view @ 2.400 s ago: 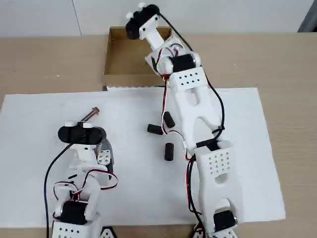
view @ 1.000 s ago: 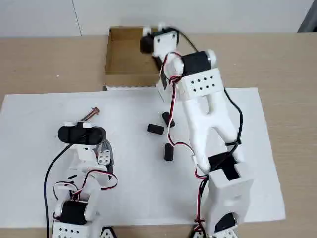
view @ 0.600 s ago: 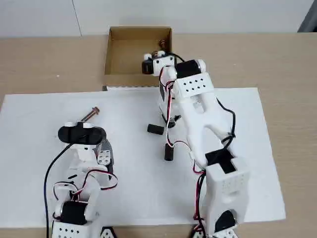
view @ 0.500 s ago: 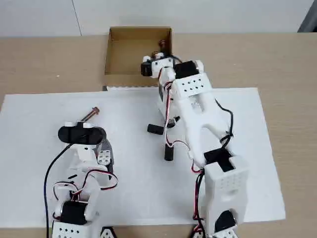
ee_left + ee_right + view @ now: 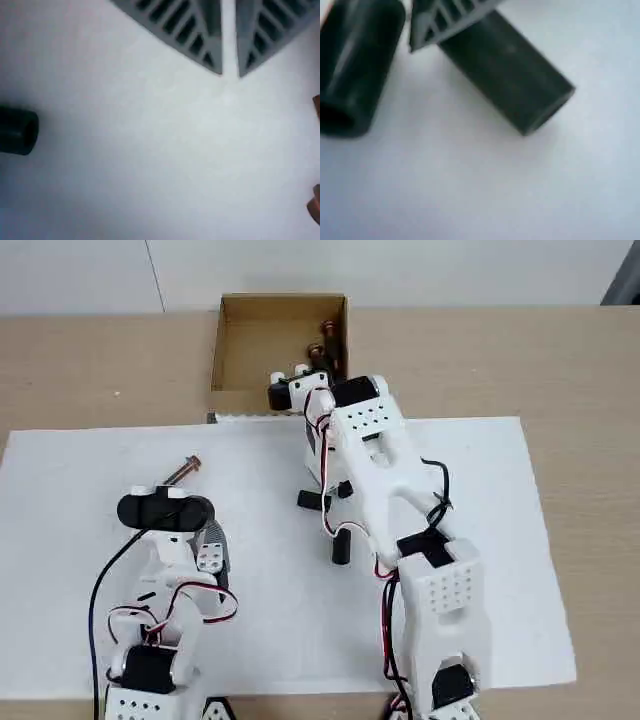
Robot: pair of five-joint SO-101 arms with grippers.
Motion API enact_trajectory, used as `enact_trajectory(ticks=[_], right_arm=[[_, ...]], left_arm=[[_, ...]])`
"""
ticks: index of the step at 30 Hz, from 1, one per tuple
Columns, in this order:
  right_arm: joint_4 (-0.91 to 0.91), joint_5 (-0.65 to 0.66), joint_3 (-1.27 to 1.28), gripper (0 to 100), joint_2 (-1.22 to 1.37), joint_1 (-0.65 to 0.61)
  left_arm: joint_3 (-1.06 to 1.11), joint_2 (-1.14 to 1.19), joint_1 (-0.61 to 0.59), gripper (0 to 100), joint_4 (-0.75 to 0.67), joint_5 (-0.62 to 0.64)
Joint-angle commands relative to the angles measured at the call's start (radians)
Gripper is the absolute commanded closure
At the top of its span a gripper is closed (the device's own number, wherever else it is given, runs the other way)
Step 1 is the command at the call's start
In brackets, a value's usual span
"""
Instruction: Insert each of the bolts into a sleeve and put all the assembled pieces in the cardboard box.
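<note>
The cardboard box [image 5: 230, 350] is set on the wooden table [image 5: 560, 360], beyond a white paper sheet [image 5: 80, 500]. Assembled pieces [image 5: 323, 340] are seen inside the box, against the wall on the right arm's side. A loose bolt [image 5: 184, 471] is left on the sheet, well apart from the box.

The left gripper [image 5: 230, 67] is held over bare paper. Its fingers [image 5: 200, 35] are drawn almost together, with a thin slit between the tips and nothing held. A black sleeve [image 5: 17, 131] is seen off to one side.

The right arm [image 5: 385, 455] is bent low just short of the box. A first sleeve [image 5: 313, 501] lies at its edge and a second sleeve [image 5: 341, 545] nearer its base.

Whether the right gripper [image 5: 445, 20] is apart or together cannot be told. It is held close above a slanted sleeve [image 5: 507, 75], and an open-ended sleeve [image 5: 355, 65] lies just beside that one.
</note>
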Motion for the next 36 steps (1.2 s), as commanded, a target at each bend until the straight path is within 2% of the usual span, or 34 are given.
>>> enact_trajectory(ticks=[1,5,9,17,23,27,36], right_arm=[[-0.033,0.012,-0.005,86.9,0.016,-0.001],[-0.047,0.021,-0.005,88.5,0.067,-0.001],[-0.047,0.018,-0.005,98.9,0.097,-0.001],[-0.002,0.017,-0.006,99.5,-0.007,-0.007],[0.093,-0.155,-0.006,99.1,-0.157,-0.001],[0.17,-0.173,-0.006,99.5,-0.275,0.001],[0.176,-0.284,-0.002,99.5,-0.576,0.012]], left_arm=[[-0.004,-0.011,-0.008,99,0.005,-0.005],[-0.004,-0.011,-0.008,99,0.005,-0.005],[-0.004,-0.011,-0.008,99,0.005,-0.005],[-0.004,-0.011,-0.008,99,0.005,-0.005],[-0.004,-0.011,-0.008,99,0.003,-0.005],[-0.004,-0.011,-0.002,99,0.002,-0.011],[-0.004,-0.011,-0.008,99,0.005,-0.006]])
